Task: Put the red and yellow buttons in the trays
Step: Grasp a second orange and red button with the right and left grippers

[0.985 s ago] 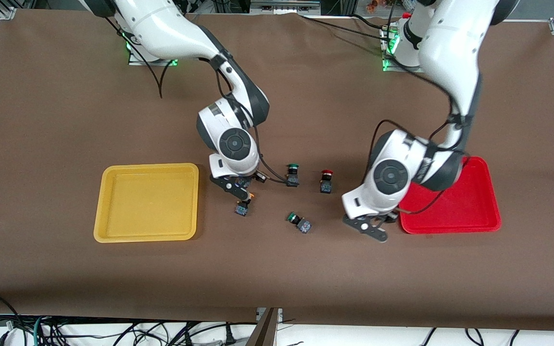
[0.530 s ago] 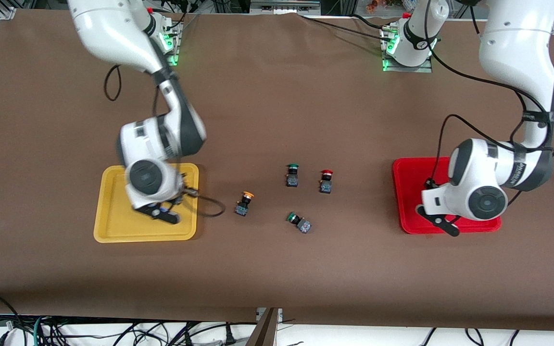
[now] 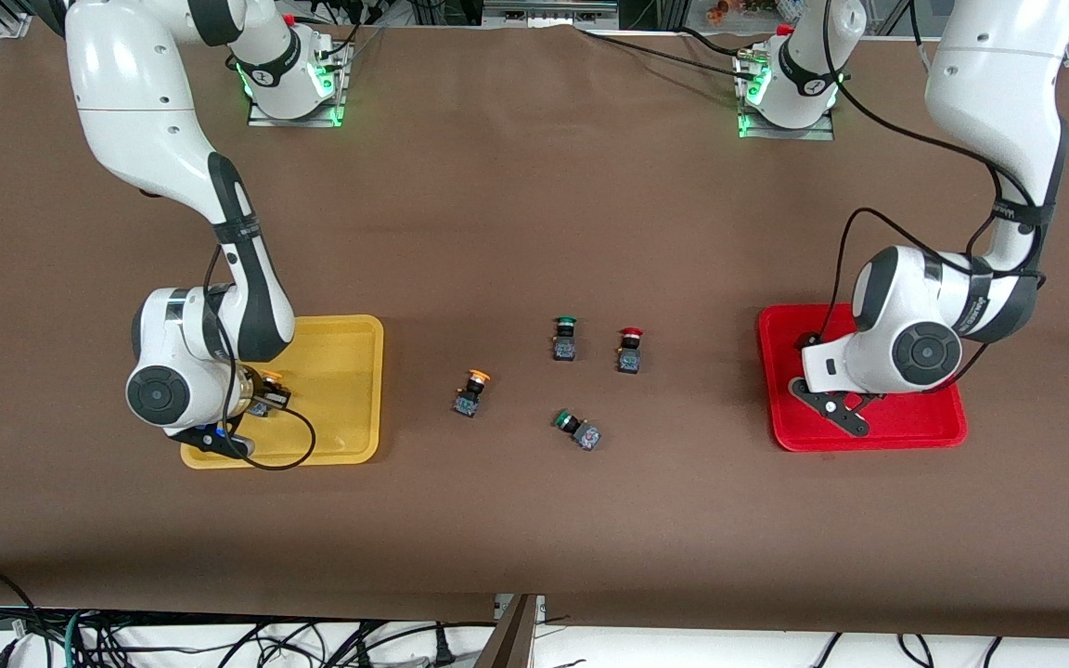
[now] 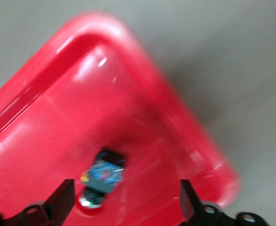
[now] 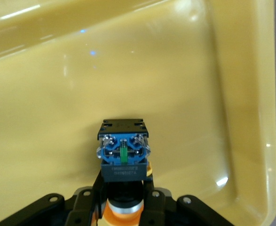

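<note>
My right gripper (image 3: 261, 394) is shut on a yellow button (image 3: 270, 378) and holds it low over the yellow tray (image 3: 340, 408). In the right wrist view the fingers (image 5: 149, 188) clamp the button (image 5: 123, 157) below its blue body, over the tray (image 5: 241, 117). My left gripper (image 3: 836, 410) is open over the red tray (image 3: 924, 427). In the left wrist view a red button (image 4: 102, 176) lies on its side in the tray (image 4: 58, 117) between the spread fingers (image 4: 62, 200). A second yellow button (image 3: 470, 394) and a second red button (image 3: 629, 350) stand on the brown table between the trays.
Two green-capped switches are on the table: one upright (image 3: 564, 339) beside the red button, one on its side (image 3: 577, 429) nearer the front camera. The right arm's cable (image 3: 284, 455) loops over the yellow tray's near rim.
My right gripper has carried a yellow button from the table's middle to over the yellow tray. My left gripper has moved from beside the red tray to over it.
</note>
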Controlling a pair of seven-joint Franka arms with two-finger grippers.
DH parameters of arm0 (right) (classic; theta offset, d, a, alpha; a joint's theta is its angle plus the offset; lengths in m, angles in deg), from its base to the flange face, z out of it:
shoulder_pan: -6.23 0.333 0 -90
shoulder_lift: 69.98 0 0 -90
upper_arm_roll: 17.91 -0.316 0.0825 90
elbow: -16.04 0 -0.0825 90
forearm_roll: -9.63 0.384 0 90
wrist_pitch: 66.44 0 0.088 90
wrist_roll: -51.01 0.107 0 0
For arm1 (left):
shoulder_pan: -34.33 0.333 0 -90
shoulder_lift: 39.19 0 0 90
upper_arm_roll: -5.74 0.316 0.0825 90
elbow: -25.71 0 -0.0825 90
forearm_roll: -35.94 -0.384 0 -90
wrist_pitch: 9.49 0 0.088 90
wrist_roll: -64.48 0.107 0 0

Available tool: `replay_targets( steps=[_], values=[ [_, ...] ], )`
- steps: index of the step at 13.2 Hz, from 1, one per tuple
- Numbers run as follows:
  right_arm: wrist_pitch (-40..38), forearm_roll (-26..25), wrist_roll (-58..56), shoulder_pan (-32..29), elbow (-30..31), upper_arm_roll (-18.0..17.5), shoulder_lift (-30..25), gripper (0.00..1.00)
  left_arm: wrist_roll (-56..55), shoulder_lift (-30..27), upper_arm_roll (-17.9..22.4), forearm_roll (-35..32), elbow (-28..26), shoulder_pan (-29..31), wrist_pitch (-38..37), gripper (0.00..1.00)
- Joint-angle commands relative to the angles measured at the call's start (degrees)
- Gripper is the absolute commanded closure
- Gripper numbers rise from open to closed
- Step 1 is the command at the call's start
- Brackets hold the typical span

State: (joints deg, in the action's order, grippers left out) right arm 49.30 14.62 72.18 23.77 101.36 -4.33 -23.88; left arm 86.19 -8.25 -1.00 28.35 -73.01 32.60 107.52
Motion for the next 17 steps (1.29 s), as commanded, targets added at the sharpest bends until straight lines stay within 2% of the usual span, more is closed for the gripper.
replay_targets(
  steps=[1, 3, 4, 6, 9, 11, 14, 15, 16, 17],
  values=[
    [0.10, 0.99, -1.30, 0.31, 1.62, -0.75, -2.41, 0.00, -13.99, -1.50, -4.67, 1.78, 0.81, -1.78, -1.53, 0.00],
    [-1.12, 1.17, 0.35, 1.71, -1.28, -3.01, -3.73, 0.00, -29.63, 0.24, -6.53, 4.15, 2.30, -4.84, 0.83, 0.00],
    [-1.13, 0.91, 4.02, 2.67, -3.64, -4.86, -3.73, 0.00, -36.14, 1.21, -6.53, 4.33, 2.83, -7.91, 2.24, 0.00],
    [0.44, 0.64, 14.29, 6.70, -7.34, -5.84, -2.42, 0.00, -49.16, 3.06, -6.18, 3.81, 2.92, -12.67, 3.57, 0.00],
    [9.21, 0.73, 24.85, 13.56, -8.59, -5.85, 0.39, 0.00, -54.39, 7.45, -6.10, 3.63, 3.62, -15.75, 13.56, 0.00],
    [13.35, 0.56, 28.22, 16.55, -8.94, -5.85, 2.50, 0.00, -55.19, 10.27, -5.92, 1.01, 3.54, -17.60, 19.71, 0.00],
    [16.17, 0.47, 30.41, 18.67, -8.94, -5.85, 4.87, 0.00, -54.41, 11.50, -5.92, -3.29, 3.27, -17.35, 20.89, 0.00],
    [17.84, 0.38, 31.38, 18.85, -8.94, -5.85, 5.66, 0.00, -54.32, 12.03, -6.01, -4.44, 3.36, -17.00, 20.97, 0.05],
    [18.90, 0.38, 31.65, 19.38, -8.94, -5.85, 6.28, 0.00, -54.40, 12.21, -5.92, -4.45, 3.45, -17.51, 20.97, 0.28],
    [19.69, 0.38, 31.74, 19.64, -8.94, -5.85, 6.64, 0.00, -55.45, 12.47, -5.92, -4.28, 3.45, -17.61, 20.89, 0.59]
  ],
)
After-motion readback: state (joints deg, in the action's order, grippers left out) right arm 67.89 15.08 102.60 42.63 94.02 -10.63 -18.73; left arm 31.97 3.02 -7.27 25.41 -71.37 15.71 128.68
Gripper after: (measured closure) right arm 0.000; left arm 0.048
